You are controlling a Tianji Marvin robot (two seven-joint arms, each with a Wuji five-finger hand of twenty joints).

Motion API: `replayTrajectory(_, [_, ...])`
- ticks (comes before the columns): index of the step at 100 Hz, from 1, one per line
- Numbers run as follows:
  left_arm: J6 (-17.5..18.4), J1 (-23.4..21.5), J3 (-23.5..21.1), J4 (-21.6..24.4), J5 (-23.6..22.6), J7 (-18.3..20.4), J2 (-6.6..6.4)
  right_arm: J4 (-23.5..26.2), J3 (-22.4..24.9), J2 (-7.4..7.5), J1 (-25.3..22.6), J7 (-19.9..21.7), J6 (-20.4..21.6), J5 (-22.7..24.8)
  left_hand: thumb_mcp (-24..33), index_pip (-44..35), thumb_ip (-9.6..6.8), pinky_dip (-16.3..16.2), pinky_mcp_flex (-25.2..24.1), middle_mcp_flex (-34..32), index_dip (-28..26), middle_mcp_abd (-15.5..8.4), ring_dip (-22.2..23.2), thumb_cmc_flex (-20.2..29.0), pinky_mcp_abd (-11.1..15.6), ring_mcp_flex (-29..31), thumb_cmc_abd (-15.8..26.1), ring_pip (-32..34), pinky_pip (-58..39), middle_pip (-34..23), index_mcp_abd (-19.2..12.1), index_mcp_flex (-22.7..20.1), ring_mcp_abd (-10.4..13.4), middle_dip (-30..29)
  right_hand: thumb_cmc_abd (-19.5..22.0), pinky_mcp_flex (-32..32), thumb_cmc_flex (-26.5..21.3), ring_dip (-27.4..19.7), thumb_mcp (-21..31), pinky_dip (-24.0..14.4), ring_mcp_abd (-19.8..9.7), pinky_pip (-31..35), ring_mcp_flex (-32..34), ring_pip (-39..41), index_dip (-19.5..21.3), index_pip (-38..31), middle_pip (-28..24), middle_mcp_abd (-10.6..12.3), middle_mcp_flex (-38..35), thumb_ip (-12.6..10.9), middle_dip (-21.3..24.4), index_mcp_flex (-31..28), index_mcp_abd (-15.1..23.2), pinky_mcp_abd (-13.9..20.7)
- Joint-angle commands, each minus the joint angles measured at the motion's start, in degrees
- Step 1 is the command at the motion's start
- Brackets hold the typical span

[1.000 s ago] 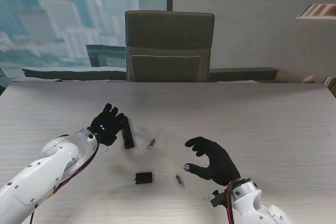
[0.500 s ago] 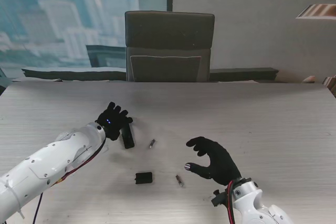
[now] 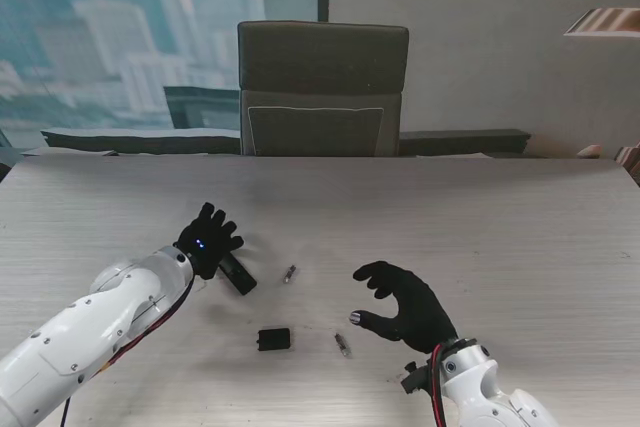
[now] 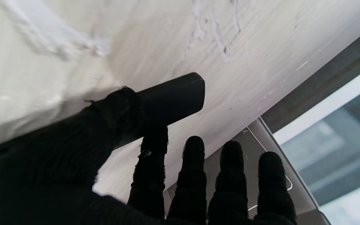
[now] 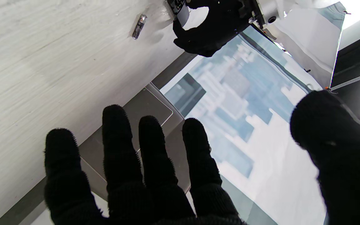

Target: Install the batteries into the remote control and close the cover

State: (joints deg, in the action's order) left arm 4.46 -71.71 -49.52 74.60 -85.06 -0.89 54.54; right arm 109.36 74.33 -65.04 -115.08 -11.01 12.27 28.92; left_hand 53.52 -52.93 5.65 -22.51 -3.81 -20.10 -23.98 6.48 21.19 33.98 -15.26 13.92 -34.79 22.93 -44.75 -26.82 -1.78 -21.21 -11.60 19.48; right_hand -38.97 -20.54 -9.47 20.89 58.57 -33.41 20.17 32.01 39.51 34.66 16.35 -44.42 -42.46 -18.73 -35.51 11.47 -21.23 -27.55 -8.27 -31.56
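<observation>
- Pale wood-grain table (image 3: 500, 217) is seen under both arms, with a dark office chair (image 3: 322, 87) pushed in at its far edge and a city-view window behind.
- On the left, the slim black plastic remote control (image 3: 237, 273) is held in the black-gloved left hand (image 3: 207, 240); in the left wrist view the thumb (image 4: 120, 106) and the index finger (image 4: 150, 156) are clamped on the remote's body (image 4: 170, 97), while the other three fingers are stretched out, apart and touching nothing.
- One end of the remote is seen to stick out past the fingers toward the middle of the table, tilted; whether that end touches the wood cannot be told.
- The black-gloved right hand (image 3: 405, 305) is held with thumb and fingers spread and nothing between them; a small silver cylindrical battery (image 3: 354, 319) lies just at its thumb tip, contact not discernible.
- A second silver battery (image 3: 342, 344) lies just right of the remote, and the small black rectangular battery cover (image 3: 273, 338) sits well apart, nearer to me.
- The step in hand is judged to be seating the remote in a stable grip, and a two-finger pinch is judged weak for it: the idle fingers would best be wrapped under the body.
- The open compartment should be turned upward and toward the right hand before any battery is raised.
</observation>
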Motion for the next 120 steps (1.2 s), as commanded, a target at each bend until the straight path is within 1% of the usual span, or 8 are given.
replayTrajectory(1, [1.2, -3.1, -0.5, 1.1, -0.4, 2.3, -0.38, 0.0, -0.3, 0.05, 0.0, 1.5, -0.5, -0.3, -1.8, -10.8, 0.01, 1.2, -1.1, -1.9, -1.6, 0.4, -0.9, 1.1, -2.0, -0.5, -0.1, -1.3, 1.6, -0.1, -9.1, -9.1, -1.8, 0.7, 0.6, 0.2, -1.1, 0.0, -0.8, -1.0, 0.5, 0.0, 0.5, 0.4, -0.6, 0.8, 0.6, -0.5, 0.3, -1.8, 0.1, 0.6, 0.8, -0.5])
replayTrajectory(37, [5.7, -12.8, -9.7, 11.8, -4.6, 10.1, 0.19, -0.1, -1.8, 0.31, 1.3, 2.4, -2.3, 0.5, -6.0, -9.7, -0.71, 1.8, -1.0, -6.4, -0.1, 0.3, -2.0, -0.1, -2.2, 0.6, 2.5, -3.1, 2.9, 1.2, -6.4, -12.6, -2.3, 0.2, -0.2, 0.1, -2.0, 0.1, -0.3, -1.1, 0.3, 0.0, 0.7, 0.7, -0.7, 0.9, 0.3, -0.4, 0.2, -1.8, 0.0, -0.1, 0.6, -0.4])
replayTrajectory(73, [4.8, -14.9, -11.0, 13.6, -4.8, 11.2, 0.51, -3.2, -6.0, 0.45, 7.2, 2.1, -4.8, 3.3, -10.2, -9.4, -0.94, 1.8, -1.0, -9.0, 0.3, 0.7, -1.8, -1.9, -2.2, 1.9, 5.0, -3.5, 2.9, 1.4, -4.5, -14.2, -2.7, 0.1, -3.2, -0.5, -2.9, 0.6, 2.3, -0.8, -0.4, 0.1, 1.3, 1.8, -0.2, -0.1, -1.2, -0.1, -1.0, -1.6, -0.6, -2.1, -0.2, -0.5])
replayTrajectory(84, [4.1, -14.4, -10.3, 13.3, -4.0, 11.4, 0.62, -5.1, -8.3, 0.44, 10.5, 1.6, -6.4, 5.2, -11.6, -8.2, -1.49, 1.8, -1.0, -9.3, 0.1, 0.8, -1.7, -2.6, -2.2, 2.0, 6.2, -3.8, 2.9, 1.6, -3.8, -14.2, -2.8, 0.0, -4.6, -1.9, -2.1, 3.4, 4.0, -0.9, -0.1, 1.2, 2.0, 7.9, 1.1, -2.9, -4.6, -0.4, -3.4, -1.1, -1.9, -7.5, 0.7, -0.2])
replayTrajectory(100, [3.3, -13.9, -9.8, 12.9, -2.8, 11.8, 0.77, -8.5, -12.4, 0.46, 16.6, 0.2, -9.2, 9.8, -12.8, -6.3, -1.02, 1.8, -1.0, -9.1, -0.2, 1.1, -1.6, -4.8, -2.2, 1.9, 7.7, -4.1, 2.9, 1.9, -2.3, -14.1, -2.9, -0.1, -7.5, -3.5, 0.5, 8.0, 5.7, -3.2, 0.9, 11.7, 4.1, 19.3, 7.0, -8.3, -10.6, 0.3, -10.7, -0.3, -3.7, -17.8, 3.5, 0.2])
replayTrajectory(111, [3.2, -13.7, -9.6, 12.8, -2.9, 11.7, 0.76, -11.3, -16.7, -0.45, 21.4, -3.3, -13.2, 10.9, -13.1, -5.3, -0.87, 1.9, -1.0, -9.1, -0.6, 1.0, -1.6, -5.3, -2.2, 1.8, 7.9, -4.2, 3.0, 2.1, -2.1, -14.1, -3.0, -0.2, -8.2, 3.0, 3.1, 10.5, 4.9, 0.5, 1.3, 27.9, 3.5, 25.0, 11.4, -9.6, -13.5, 0.6, -16.2, 0.1, -4.8, -25.3, 4.9, 2.3])
replayTrajectory(112, [3.2, -13.7, -9.6, 12.8, -2.9, 11.6, 0.75, -11.6, -17.1, -0.54, 21.8, -3.4, -13.6, 10.9, -13.1, -5.1, -0.84, 1.9, -1.0, -9.1, -0.6, 1.1, -1.6, -5.3, -2.2, 1.9, 7.8, -4.2, 3.1, 2.1, -2.2, -14.0, -3.0, -0.2, -8.2, 3.4, 3.1, 10.6, 4.8, 2.4, 1.3, 29.7, 3.5, 25.4, 11.9, -9.6, -13.6, 0.5, -16.6, 0.0, -5.1, -25.8, 5.0, 2.4])
replayTrajectory(120, [3.5, -13.9, -9.8, 13.0, -3.4, 11.6, 0.7, -13.6, -20.3, -1.03, 25.4, -4.3, -16.4, 11.3, -12.9, -3.7, -0.84, 2.0, -0.9, -9.0, -0.6, 1.1, -1.6, -5.7, -2.2, 1.9, 8.1, -4.3, 3.2, 2.2, -1.6, -13.8, -2.9, -0.2, -7.4, 3.8, 2.6, 11.9, 3.4, 4.2, 1.7, 35.9, 4.9, 28.6, 13.0, -10.5, -15.3, 0.2, -19.9, -0.3, -6.1, -29.7, 5.2, 2.5])
